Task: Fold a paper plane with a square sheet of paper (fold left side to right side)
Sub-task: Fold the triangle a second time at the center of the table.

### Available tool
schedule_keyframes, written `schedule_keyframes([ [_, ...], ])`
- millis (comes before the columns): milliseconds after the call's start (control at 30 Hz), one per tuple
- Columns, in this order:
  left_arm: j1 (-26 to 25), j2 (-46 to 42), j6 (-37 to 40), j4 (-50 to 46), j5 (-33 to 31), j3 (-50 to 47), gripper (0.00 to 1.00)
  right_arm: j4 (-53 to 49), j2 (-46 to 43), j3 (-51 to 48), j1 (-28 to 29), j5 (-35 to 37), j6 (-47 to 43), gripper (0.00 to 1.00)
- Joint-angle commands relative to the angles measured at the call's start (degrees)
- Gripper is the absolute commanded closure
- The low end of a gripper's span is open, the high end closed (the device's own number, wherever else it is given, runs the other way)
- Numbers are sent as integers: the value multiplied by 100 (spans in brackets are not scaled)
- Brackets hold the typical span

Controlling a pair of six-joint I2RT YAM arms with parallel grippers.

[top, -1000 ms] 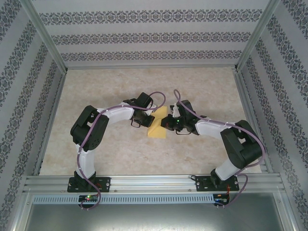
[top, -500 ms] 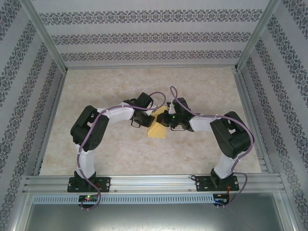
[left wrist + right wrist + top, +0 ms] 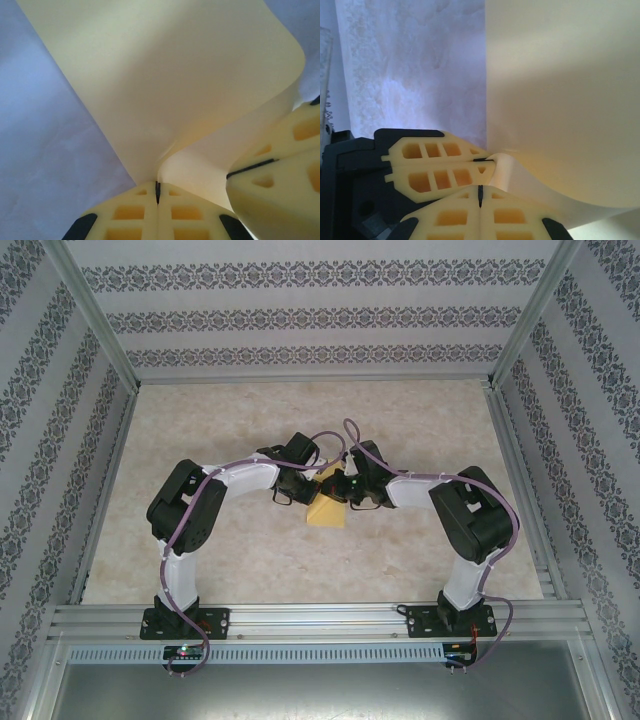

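Note:
The square sheet of paper (image 3: 327,510) is plain yellow-orange and lies at the table's centre with part of it lifted and curled. My left gripper (image 3: 303,490) is shut on one corner of the paper (image 3: 165,90), which fans upward from the closed fingertips (image 3: 145,200). My right gripper (image 3: 341,490) is shut too and meets the paper's curled edge (image 3: 560,100) right beside the left gripper's fingers (image 3: 440,167). In the left wrist view the right gripper's fingers (image 3: 280,185) touch the sheet's lower layer. The two grippers almost touch.
The marbled tabletop (image 3: 250,430) stretches around the paper, with patterned walls on three sides. An aluminium frame rail (image 3: 320,618) runs along the near edge by the arm bases. Both arms bend inward, and their purple cables (image 3: 330,440) arch above the wrists.
My right arm has swung left, bringing its gripper close against the left gripper. The visible paper looks narrower. The left arm has stayed still.

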Motion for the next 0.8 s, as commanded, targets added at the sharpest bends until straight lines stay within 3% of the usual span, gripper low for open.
schedule_keyframes([
  [0,-94,232,158,-295,-84,22,99,-315,144,83,64,167,-257,100],
  [767,-111,211,161,-349,-108,53,98,-729,207,-211,72,462,-602,100],
])
